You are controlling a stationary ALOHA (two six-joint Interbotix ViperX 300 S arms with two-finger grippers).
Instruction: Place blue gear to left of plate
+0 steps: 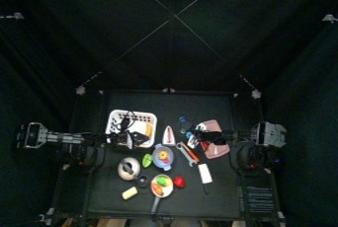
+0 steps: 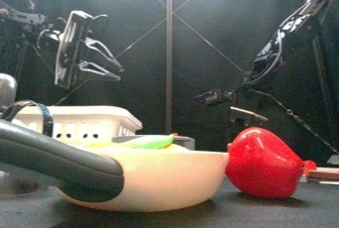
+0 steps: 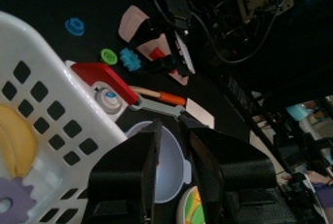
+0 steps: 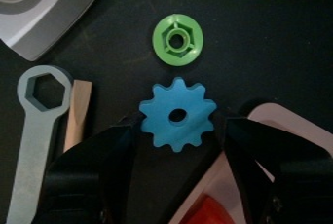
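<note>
- Top view first, at the left: the left arm rests by the white basket (image 1: pixel 132 124), its hand (image 2: pixel 82 65) hanging up off the desk (image 1: pixel 231 187). It is open.
- Moving right, the pink plate (image 1: pixel 164 157) sits under the right hand. To its left the desk already carries small things close by, so the open strip there looks narrow.
- The right hand (image 4: pixel 182 155) stands wide open over the blue gear (image 4: pixel 180 116), holding nothing. The right wrist view shows the gear lying flat between the two jaws, near their tips.
- The step in hand, as I judge it, is letting go of the gear and leaving it there. The hand should come straight up with the jaws clear of the gear's rim, so it does not skate away.
- Neighbours crowd the gear: a green ring (image 4: pixel 178 37) lies just beyond it, and a grey wrench (image 4: pixel 39 135) with a pale wooden piece (image 4: pixel 78 111) lies just beside one jaw. That jaw has little spare room, so any sideways drift risks nudging them.
- A red thing shows between the jaws close under the camera. I cannot tell what it is.
- The gear is already on the plate's left side, so no carry over the plate is needed.
</note>
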